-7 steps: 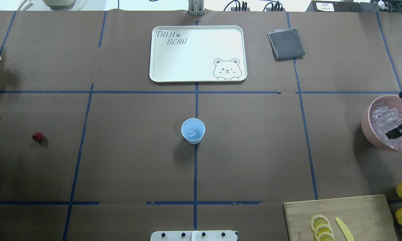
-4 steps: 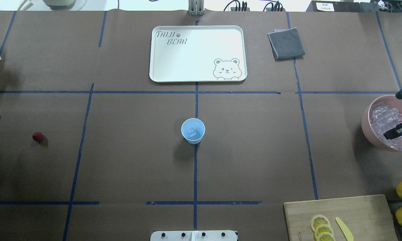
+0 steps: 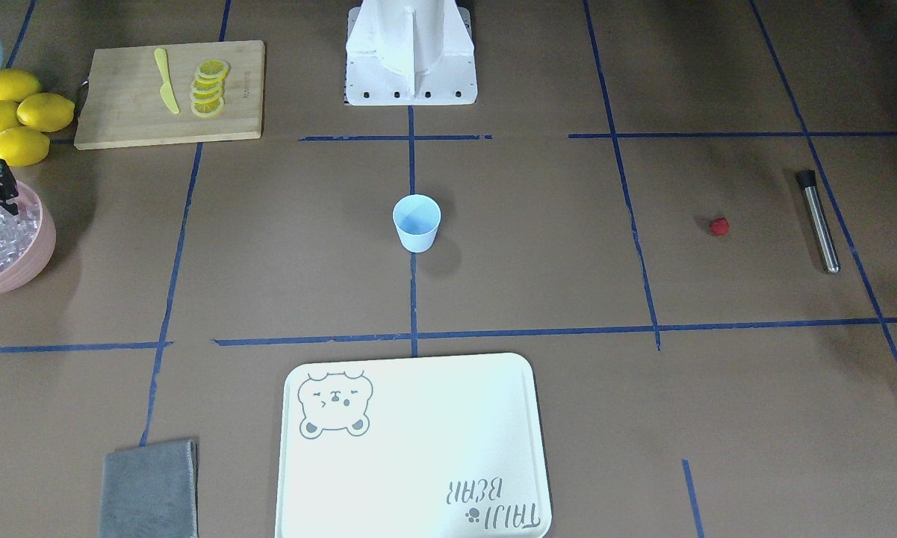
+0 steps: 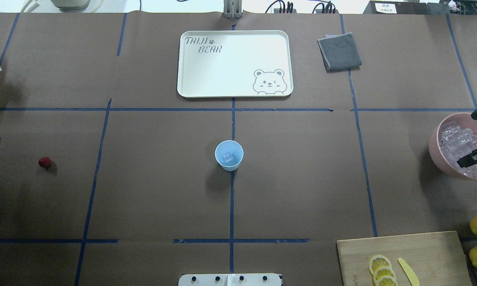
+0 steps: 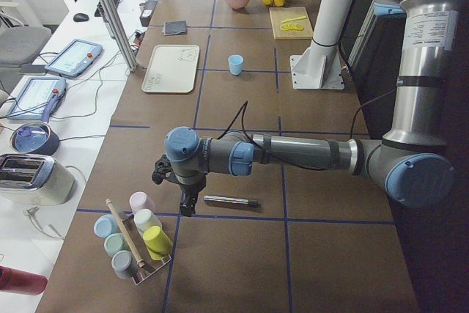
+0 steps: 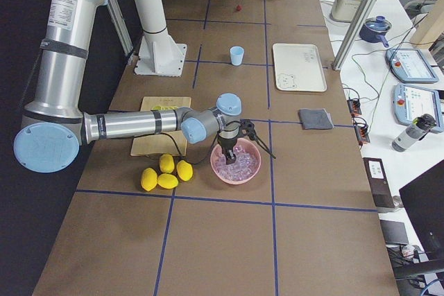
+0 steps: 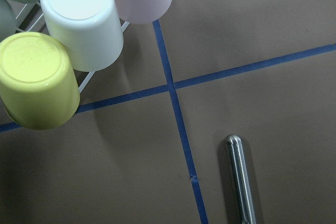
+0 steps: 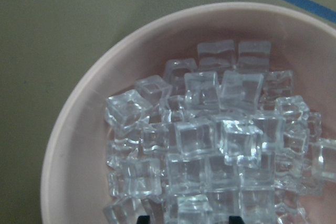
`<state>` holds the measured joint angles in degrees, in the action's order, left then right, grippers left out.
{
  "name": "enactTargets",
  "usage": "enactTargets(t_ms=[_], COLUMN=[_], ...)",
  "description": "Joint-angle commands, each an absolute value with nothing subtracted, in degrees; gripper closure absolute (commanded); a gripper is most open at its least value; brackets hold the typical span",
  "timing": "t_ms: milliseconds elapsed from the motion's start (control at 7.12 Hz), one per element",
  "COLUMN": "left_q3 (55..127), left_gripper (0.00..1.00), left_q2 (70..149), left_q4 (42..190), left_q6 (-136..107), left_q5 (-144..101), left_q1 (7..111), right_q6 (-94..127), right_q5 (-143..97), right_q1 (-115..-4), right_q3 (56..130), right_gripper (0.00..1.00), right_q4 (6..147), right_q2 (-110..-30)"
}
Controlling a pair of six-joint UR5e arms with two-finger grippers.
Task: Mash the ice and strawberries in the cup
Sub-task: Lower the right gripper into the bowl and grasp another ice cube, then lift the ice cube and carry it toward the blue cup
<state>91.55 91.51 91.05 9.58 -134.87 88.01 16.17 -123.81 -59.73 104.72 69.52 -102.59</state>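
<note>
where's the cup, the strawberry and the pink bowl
cup [image 3: 417,237]: front-facing view, on its outer wall
strawberry [image 4: 44,162]: overhead view, middle of the berry
pink bowl [image 4: 433,147]: overhead view, on its left outer wall

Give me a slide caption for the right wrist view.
Looking down into the pink bowl, piled with ice.

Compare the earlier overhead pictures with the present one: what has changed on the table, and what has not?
Only the right end effector moved: over the round pink bowl of clear ice cubes it edged slightly toward the table's middle, then back. Nothing visibly grasped or released. The pale blue plastic cup, the small red strawberry and the white bear-print tray stayed put.
</note>
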Motion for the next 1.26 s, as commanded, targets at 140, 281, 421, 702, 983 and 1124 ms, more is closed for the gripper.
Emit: enactTargets(t_ms=[140,281,421,702,983,1124], left_q3=[91.6,91.6,91.6,91.5,91.6,91.6], left_gripper=[0.0,0.0,0.0,0.0,0.0,0.0], left_q2=[91.6,91.6,91.6,91.7,91.7,91.7], left_q4=[91.1,91.1,91.1,91.1,91.1,91.1], left_q6=[9.6,9.6,9.6,9.6,9.6,9.6], left_q5=[-134.9,-134.9,-134.9,-134.9,-134.9,-134.9], left_q1=[88.0,88.0,88.0,88.0,88.0,88.0], right_q6=[16.3,16.2,16.1,16.0,15.8,15.8], right_q5=[-123.9,-123.9,-124.7,-126.8,-130.0,-132.2], right_q1=[-59.8,-59.8,-59.9,-61.1,-65.6,-67.3], right_q3=[104.5,104.5,104.6,105.1,106.7,108.1], right_gripper=[0.48,0.61,0.83,1.0,1.0,1.0], right_q4=[69.5,69.5,69.5,69.5,69.6,70.0], right_q2=[-102.6,-102.3,-102.4,-102.4,-102.7,-102.7])
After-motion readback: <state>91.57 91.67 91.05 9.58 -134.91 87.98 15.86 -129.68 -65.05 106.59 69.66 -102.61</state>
